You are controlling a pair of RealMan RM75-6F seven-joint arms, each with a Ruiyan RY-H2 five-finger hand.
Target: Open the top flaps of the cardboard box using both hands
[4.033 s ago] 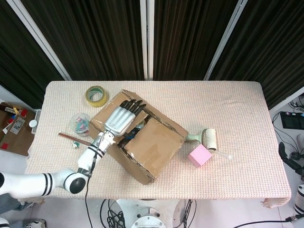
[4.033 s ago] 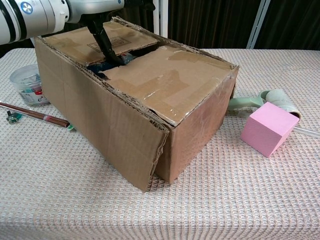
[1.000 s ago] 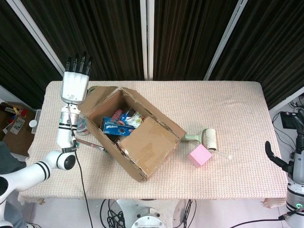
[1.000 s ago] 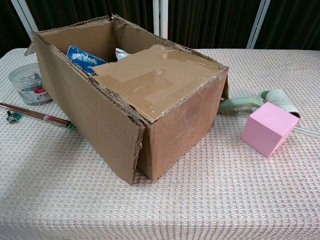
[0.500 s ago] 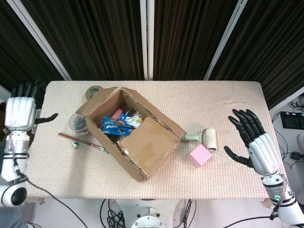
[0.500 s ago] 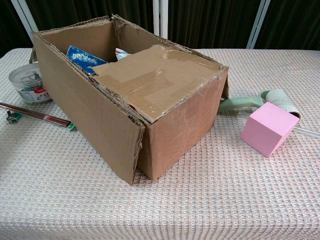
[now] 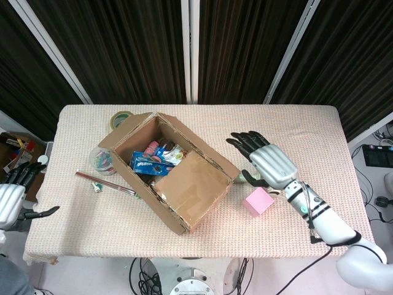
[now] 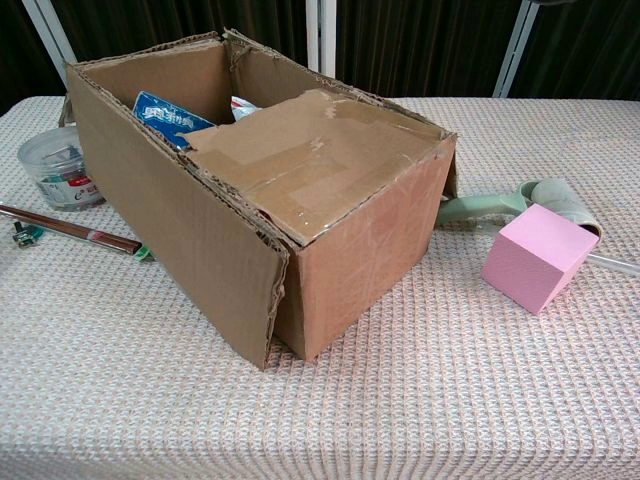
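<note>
right hand (image 7: 270,164) spread, above table beside cardboard box (image 7: 172,178) | left hand (image 7: 11,200) off-table, open

A table (image 7: 319,132) covered in a cream woven cloth carries everything. The cardboard box (image 7: 175,178) sits left of centre, turned at an angle. At its 3 o'clock lie a pink cube (image 7: 258,201) and a green lint roller (image 8: 520,200). At its 9 o'clock stand a clear tub (image 7: 103,159) and a thin stick (image 7: 107,183), with a tape roll (image 7: 120,117) at 11 o'clock.
</note>
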